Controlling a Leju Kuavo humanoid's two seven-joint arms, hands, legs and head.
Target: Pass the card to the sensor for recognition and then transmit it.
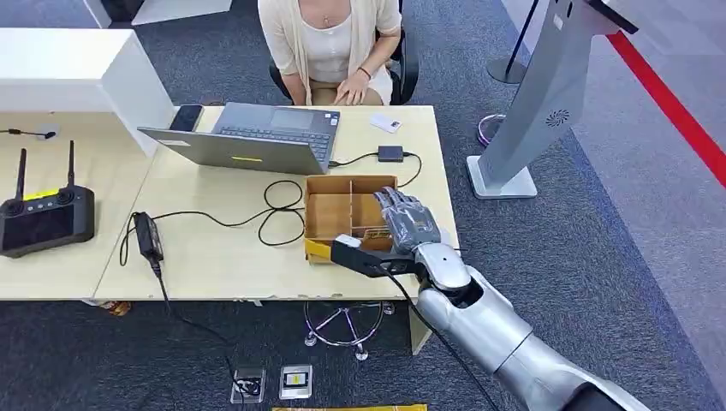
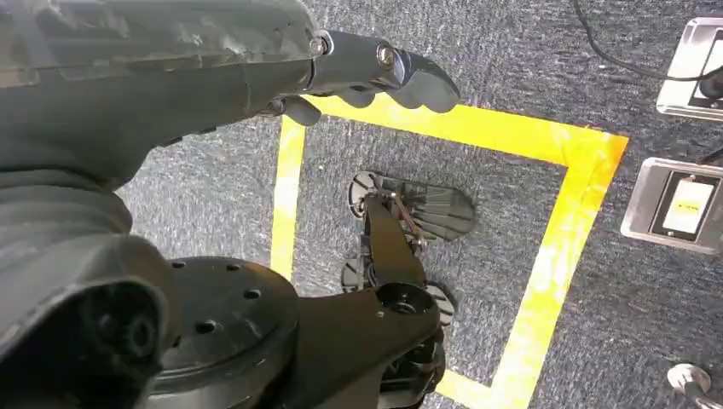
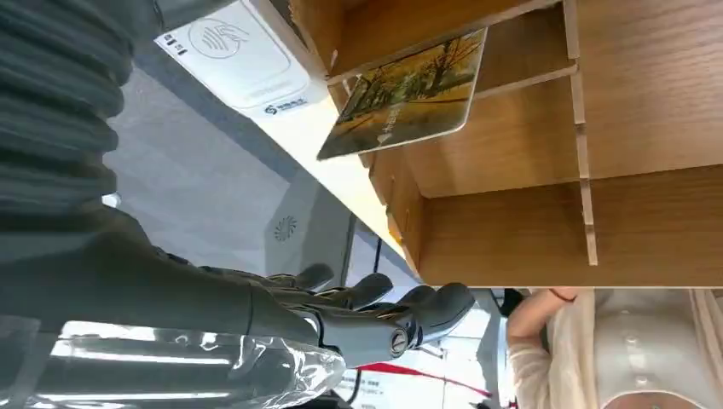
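Right at the bottom of the head view, the silver right arm is seen reaching up over the table edge, with the right hand (image 1: 409, 221) hovering over the wooden divided box (image 1: 330, 216). Nothing is held by it; the fingers are stretched out fairly flat and slightly apart, which is plain in the right wrist view too (image 3: 367, 311).

The card (image 3: 407, 95) is found leaning tilted inside one compartment of the box, a printed picture of yellow trees on its face, one edge propped against a divider. Just beside the box, at the table's near edge, the white card reader (image 3: 241, 53) can be made out.

Handling-wise, the card is probably very light, thin, stiff and a bit slick, so it could easily be knocked flat or slid deeper into the slot. It would best be pinched by the raised free edge, thumb on one face and a finger on the other, not scraped up from below.

The left hand (image 2: 375, 72) is hanging down over the carpet and yellow floor tape (image 2: 546, 281), fingers open and stretched out, nothing gripped.

A person (image 1: 330, 43) is seated behind the laptop (image 1: 257, 137).
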